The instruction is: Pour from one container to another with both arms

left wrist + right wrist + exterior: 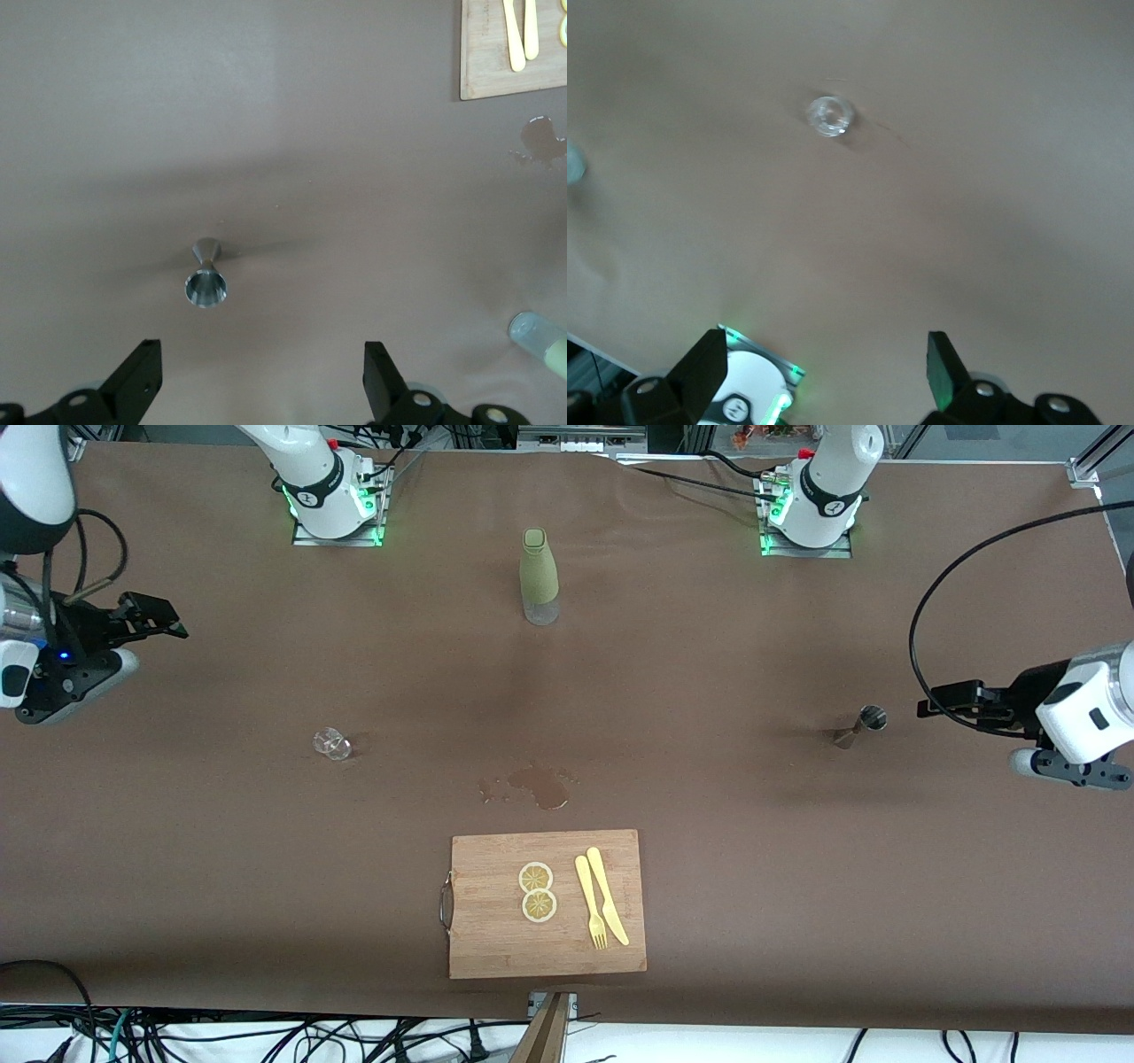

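Left gripper (930,708) hangs open over the table's left-arm end; right gripper (168,622) hangs open over the right-arm end.

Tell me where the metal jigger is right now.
The metal jigger stands on the table toward the left arm's end, just ahead of the open left tool, far from the green bottle.

Brown table (797,886): bottle (538,577), glass (332,743), jigger (861,724), board (496,948).

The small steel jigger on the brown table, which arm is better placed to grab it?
Probably the left. The left gripper hangs open just beside the small steel hourglass-shaped jigger, at its own end of the table, with nothing between them. The right gripper is open at the right arm's end, closer to the small clear glass.
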### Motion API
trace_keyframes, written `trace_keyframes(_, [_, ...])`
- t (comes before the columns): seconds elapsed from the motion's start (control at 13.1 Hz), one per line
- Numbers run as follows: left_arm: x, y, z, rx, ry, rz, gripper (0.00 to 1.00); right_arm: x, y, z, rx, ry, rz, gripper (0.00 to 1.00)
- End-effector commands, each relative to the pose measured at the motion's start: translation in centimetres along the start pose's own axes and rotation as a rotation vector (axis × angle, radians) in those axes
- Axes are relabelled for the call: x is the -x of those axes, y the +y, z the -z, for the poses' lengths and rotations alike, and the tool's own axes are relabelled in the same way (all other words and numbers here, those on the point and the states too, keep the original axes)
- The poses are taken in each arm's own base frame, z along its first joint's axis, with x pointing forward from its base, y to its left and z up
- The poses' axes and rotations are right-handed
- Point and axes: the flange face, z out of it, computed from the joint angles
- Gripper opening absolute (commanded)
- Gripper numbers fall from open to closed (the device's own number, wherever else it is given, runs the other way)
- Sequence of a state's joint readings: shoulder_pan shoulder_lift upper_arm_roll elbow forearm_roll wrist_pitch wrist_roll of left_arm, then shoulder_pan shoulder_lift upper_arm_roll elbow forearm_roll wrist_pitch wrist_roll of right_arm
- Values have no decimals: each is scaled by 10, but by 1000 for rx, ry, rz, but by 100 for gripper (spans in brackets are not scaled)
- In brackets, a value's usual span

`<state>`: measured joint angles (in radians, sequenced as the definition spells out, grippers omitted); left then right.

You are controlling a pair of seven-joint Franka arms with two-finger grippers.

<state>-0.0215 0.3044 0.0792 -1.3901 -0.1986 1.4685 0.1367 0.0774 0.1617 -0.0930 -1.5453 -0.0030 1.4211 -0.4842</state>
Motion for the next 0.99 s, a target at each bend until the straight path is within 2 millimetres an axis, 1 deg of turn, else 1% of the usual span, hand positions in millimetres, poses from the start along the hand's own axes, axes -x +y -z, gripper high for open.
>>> trace_keyframes(0.0, [22, 17, 19, -107, -2, 12, 100, 6, 3, -3, 82, 2, -104, 100])
trace_keyframes(0.15, [30, 26, 32, -149, 17, -5, 100, 3, 6, -1, 102, 36, -105, 100])
trace_keyframes(0.23, [31, 25, 34, -153, 22, -4, 100, 5, 13, 0, 97, 50, -123, 100])
trace_keyframes(0.31, [30, 23, 42, -156, 40, 0, 100, 3, 16, 5, 107, 94, -125, 100])
trace_keyframes(0.38, [29, 21, 43, -157, 44, 1, 100, 0, 16, 12, 125, 132, -129, 100])
trace_keyframes(0.53, [28, 18, 44, -162, 50, 3, 100, 9, 5, 18, 88, 127, -280, 100])
trace_keyframes(0.61, [28, 18, 49, -178, 59, 4, 100, 11, -2, 24, 66, 149, -331, 100])
trace_keyframes(0.69, [29, 20, 59, -193, 79, 3, 100, 16, -6, 29, 38, 172, -333, 100])
trace_keyframes(0.76, [28, 23, 65, -199, 94, -1, 100, 21, -6, 33, 39, 185, -328, 100])
trace_keyframes(0.84, [25, 28, 73, -202, 114, -9, 100, 30, -5, 43, 47, 200, -336, 100])
trace_keyframes(0.92, [23, 30, 78, -203, 130, -10, 100, 38, -9, 48, 47, 211, -340, 100])
